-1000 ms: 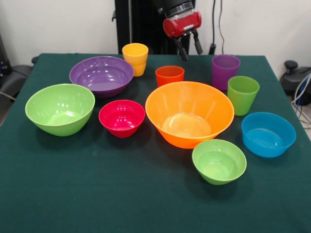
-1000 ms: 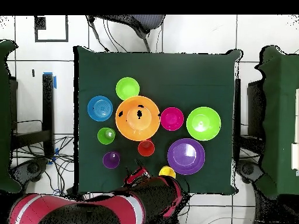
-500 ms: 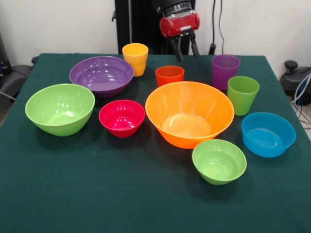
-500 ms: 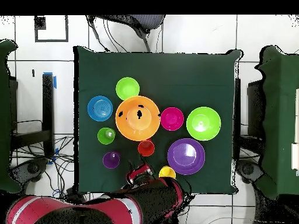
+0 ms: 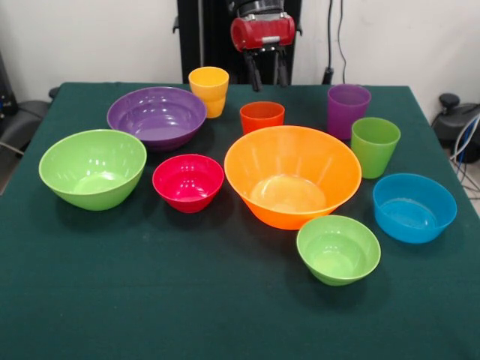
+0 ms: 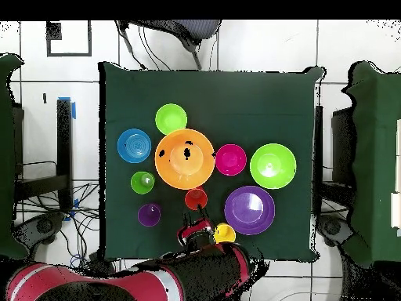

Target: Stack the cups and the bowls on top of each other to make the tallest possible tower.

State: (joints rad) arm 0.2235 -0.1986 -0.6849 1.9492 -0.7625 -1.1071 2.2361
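Six bowls stand apart on the green table: orange (image 5: 292,176) in the middle, purple (image 5: 157,116), big light green (image 5: 93,166), magenta-red (image 5: 188,181), small light green (image 5: 338,248) and blue (image 5: 415,207). Four cups stand upright at the far side: yellow (image 5: 209,90), orange-red (image 5: 262,116), purple (image 5: 348,109) and green (image 5: 375,145). My gripper (image 5: 268,77) hangs open and empty above the far edge, just behind the orange-red cup and to the right of the yellow one. From overhead the gripper (image 6: 196,227) sits between the orange-red cup (image 6: 196,198) and the yellow cup (image 6: 225,233).
The table (image 5: 187,300) has bare cloth along its near side. The robot's black pedestal (image 5: 210,37) stands behind the far edge. Other tables (image 6: 376,157) and chairs (image 6: 168,31) stand around on the tiled floor.
My gripper has moved left in the front view, from behind the gap beside the purple cup to just behind the orange-red cup, and risen slightly. Nothing on the table has moved.
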